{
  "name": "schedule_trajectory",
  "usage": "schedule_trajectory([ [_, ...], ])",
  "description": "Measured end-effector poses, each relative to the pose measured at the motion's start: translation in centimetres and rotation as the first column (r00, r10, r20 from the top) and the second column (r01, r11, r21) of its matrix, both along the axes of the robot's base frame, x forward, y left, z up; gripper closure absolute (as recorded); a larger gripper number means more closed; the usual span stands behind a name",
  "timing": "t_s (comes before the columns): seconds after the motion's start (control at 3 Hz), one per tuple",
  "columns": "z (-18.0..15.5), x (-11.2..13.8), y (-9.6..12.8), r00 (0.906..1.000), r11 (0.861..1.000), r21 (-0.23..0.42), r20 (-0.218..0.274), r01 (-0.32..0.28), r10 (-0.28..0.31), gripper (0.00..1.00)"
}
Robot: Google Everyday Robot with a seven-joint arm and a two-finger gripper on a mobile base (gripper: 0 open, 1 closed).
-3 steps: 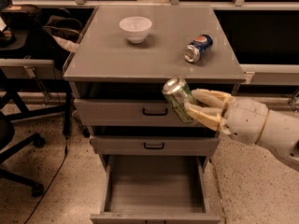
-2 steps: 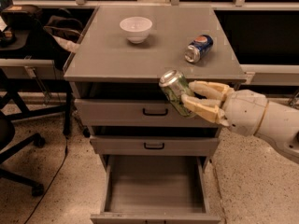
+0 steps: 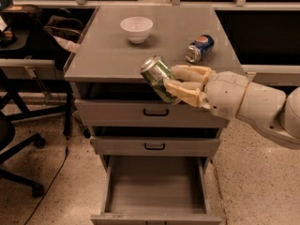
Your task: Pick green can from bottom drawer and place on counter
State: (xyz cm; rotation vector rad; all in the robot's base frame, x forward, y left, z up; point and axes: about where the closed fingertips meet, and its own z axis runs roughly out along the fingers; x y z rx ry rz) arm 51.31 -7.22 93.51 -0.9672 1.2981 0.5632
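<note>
Camera view: the gripper [image 3: 174, 78] hangs at the front edge of the desk [image 3: 108, 50], right of its middle. Its fingers [image 3: 187, 92] are clamped on the green can [image 3: 157, 77]. The can is tilted, silver end up and leaning toward the desk's left side. It is in the air, not resting on the desk. Cannot tell whether it is over the desk surface or just in front of the edge.

The bottom drawer [image 3: 154, 186] is pulled out below the desk and its floor is bare, so the pick and lift look done. What remains is to move the can in over the desk, set it down and let go.

A white bowl [image 3: 136, 28] sits at the back of the desk. A blue-and-red can [image 3: 199, 48] lies on its side at the desk's right side, close to where the green can may land, so it could get bumped.
</note>
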Motion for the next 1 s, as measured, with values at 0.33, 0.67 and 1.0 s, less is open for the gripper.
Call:
schedule_trajectory([
  [0.33,-0.2,-0.2,0.1,0.9999,1.000,0.005,-0.005,0.012,-0.012,1.00],
  [0.67,-0.6,2.3,-0.8,0.9971,0.996,0.041,0.012,0.074,-0.075,1.00],
  [1.0,-0.3,7.0,-2.5,0.9854,0.983,0.087,0.041,0.161,-0.165,1.00],
])
